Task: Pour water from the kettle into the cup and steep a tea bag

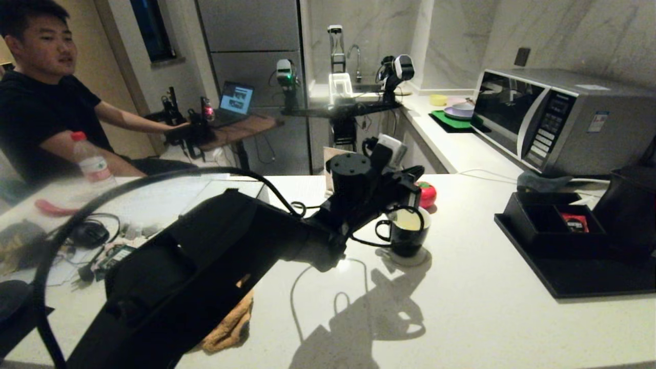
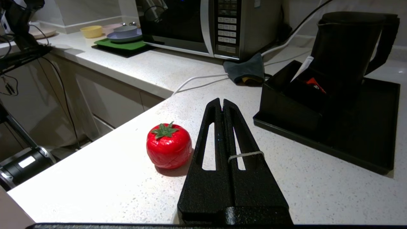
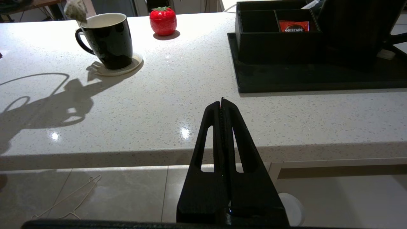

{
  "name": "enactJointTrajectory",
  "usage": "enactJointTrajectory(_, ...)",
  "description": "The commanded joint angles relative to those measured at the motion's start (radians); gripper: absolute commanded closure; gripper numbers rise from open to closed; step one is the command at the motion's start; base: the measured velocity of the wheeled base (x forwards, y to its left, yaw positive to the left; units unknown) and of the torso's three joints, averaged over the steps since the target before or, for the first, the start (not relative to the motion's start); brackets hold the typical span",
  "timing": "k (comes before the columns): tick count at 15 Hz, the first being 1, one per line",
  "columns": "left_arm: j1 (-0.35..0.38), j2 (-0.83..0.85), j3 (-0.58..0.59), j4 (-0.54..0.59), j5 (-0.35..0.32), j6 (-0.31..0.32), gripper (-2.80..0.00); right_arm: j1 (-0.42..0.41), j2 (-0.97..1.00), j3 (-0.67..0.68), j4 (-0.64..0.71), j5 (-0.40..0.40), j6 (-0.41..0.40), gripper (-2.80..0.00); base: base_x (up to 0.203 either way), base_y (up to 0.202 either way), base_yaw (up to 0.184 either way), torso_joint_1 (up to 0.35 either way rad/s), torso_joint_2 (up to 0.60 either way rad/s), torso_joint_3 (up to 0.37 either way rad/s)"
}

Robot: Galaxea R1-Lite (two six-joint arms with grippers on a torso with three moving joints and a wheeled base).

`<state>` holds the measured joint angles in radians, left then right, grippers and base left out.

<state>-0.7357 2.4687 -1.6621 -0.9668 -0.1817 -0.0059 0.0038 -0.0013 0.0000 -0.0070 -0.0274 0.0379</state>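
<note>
The black cup [image 1: 407,241] stands on a pale coaster [image 3: 135,63], with pale yellowish water [image 1: 408,220] inside. My left gripper [image 2: 221,101] hovers just above the cup, shut. A thin white string [image 2: 246,155] comes out of the seam between its fingers and drapes over one finger. The greyish tea bag [image 3: 75,9] hangs in the air over the cup's rim. At the far right the black kettle [image 2: 346,41] stands on a black tray [image 1: 579,279]. My right gripper [image 3: 222,100] is shut and empty, parked above the counter's front edge.
A red tomato-shaped object [image 2: 168,146] sits just behind the cup. The tray carries a black box with a red sachet [image 1: 575,223]. A microwave [image 1: 553,118] stands at the back right. A person [image 1: 41,92], a red-capped bottle [image 1: 92,161] and cables are at the left.
</note>
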Motion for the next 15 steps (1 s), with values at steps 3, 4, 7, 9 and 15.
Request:
enactJointTrajectory(3,-0.005,0.026,-0.007,-0.004,-0.001,0.0,0.0,0.001,0.001,0.0,0.0,0.0,0.0,0.0,0.0,0.0,0.0,0.0,0.0,0.0)
enactJointTrajectory(4,-0.005,0.032,-0.008,-0.004,-0.001,0.0,0.0,0.001,0.001,0.0,0.0,0.0,0.0,0.0,0.0,0.0,0.0,0.0,0.0,0.0)
enactJointTrajectory(7,-0.004,0.04,-0.01,-0.006,-0.001,0.0,0.0,-0.001,0.001,0.0,-0.001,0.0,0.0,0.0,0.0,0.0,0.0,0.0,0.0,0.0)
enactJointTrajectory(9,-0.001,0.044,-0.015,-0.006,-0.001,0.001,0.0,-0.001,0.001,0.0,-0.001,0.0,0.0,0.0,0.0,0.0,0.0,0.0,0.0,0.0)
enactJointTrajectory(15,-0.004,0.059,-0.013,-0.009,-0.002,0.001,0.0,0.001,0.001,0.0,0.001,0.0,0.0,0.0,0.0,0.0,0.0,0.0,0.0,0.0)
